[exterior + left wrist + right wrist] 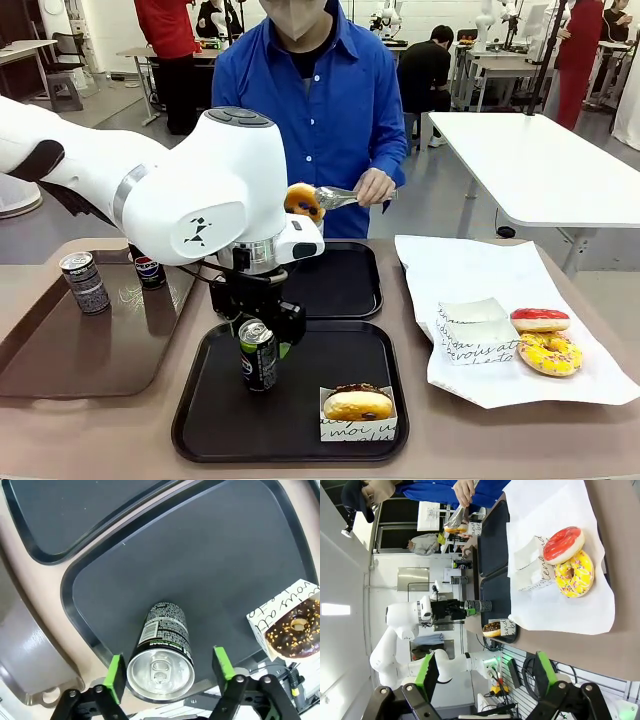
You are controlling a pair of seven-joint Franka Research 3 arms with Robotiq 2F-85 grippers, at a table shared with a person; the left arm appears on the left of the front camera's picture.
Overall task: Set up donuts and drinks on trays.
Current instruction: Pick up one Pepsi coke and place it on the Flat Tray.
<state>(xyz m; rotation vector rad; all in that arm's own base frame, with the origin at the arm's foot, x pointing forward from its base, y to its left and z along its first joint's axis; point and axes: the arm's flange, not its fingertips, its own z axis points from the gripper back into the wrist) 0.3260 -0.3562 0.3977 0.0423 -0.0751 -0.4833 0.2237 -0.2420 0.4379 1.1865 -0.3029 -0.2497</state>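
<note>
A black-green can (258, 355) stands upright on the near black tray (215, 420). My left gripper (259, 318) hangs just over it, open. In the left wrist view the can (161, 652) sits between the green pads (116, 676), with a gap on the right side. A chocolate donut (358, 403) in a printed paper sleeve lies at that tray's front right. The far black tray (335, 285) holds a printed paper sleeve. The person holds a donut (303, 202) in metal tongs above it. My right gripper (486, 672) is open, holding nothing, off to the side of the table.
A glossy brown tray (60, 350) at the left carries a grey can (84, 282) and a Pepsi can (149, 270). White paper (470, 270) at the right holds a red donut (540, 320), a yellow donut (549, 353) and empty sleeves (478, 335).
</note>
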